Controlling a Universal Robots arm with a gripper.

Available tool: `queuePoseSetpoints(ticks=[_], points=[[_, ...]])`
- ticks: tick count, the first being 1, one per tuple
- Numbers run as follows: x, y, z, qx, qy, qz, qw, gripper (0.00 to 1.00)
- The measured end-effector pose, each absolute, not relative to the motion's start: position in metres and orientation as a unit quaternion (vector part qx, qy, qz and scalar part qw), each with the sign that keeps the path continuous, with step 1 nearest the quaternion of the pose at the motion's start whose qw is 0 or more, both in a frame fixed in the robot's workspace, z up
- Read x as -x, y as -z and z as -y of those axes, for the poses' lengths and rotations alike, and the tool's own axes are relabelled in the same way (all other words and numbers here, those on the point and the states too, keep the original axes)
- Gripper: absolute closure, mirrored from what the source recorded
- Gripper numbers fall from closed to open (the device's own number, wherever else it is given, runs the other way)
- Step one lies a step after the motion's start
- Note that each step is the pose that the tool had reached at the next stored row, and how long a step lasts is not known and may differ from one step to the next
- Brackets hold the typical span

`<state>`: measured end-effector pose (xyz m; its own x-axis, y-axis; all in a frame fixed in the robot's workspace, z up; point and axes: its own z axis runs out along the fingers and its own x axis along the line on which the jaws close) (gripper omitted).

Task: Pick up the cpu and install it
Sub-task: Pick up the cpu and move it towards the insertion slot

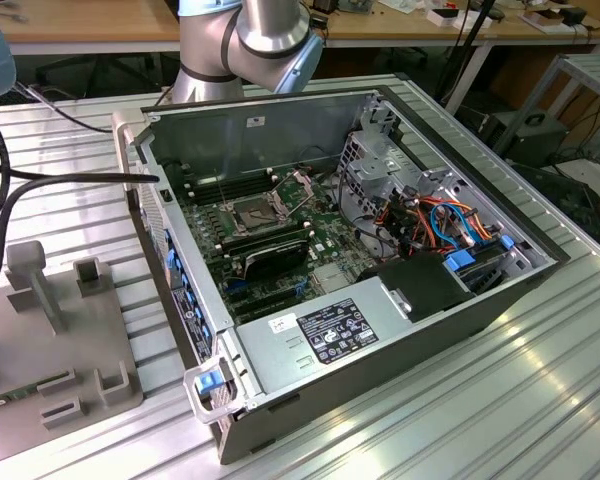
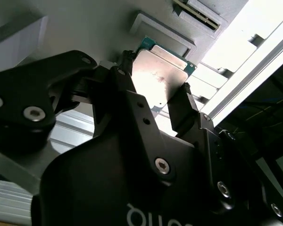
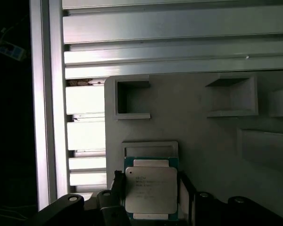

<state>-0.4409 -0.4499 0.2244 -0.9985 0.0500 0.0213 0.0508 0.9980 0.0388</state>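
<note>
My work surface is a ribbed aluminium table point(image 1: 500, 400); its slats reflect bright light. Behind the table stands a wooden workbench point(image 1: 80, 25) with dark space beneath. Beside the table, at the exterior view's right, stands a grey metal rack point(image 1: 592, 75).

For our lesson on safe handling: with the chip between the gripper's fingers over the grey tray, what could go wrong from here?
1. The gripper seems to pinch the cpu only by its thin edges, so it could tilt or slip.
2. The socket lies deep in the computer case, beside memory sticks and cables; the gripper might strike them.
</note>
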Motion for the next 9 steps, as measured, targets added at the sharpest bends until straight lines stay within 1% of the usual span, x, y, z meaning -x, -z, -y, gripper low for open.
queuePoseSetpoints(ticks=[9], points=[[0.441, -0.208, 0.450, 0.025, 0.020, 0.999, 0.010, 0.45]])
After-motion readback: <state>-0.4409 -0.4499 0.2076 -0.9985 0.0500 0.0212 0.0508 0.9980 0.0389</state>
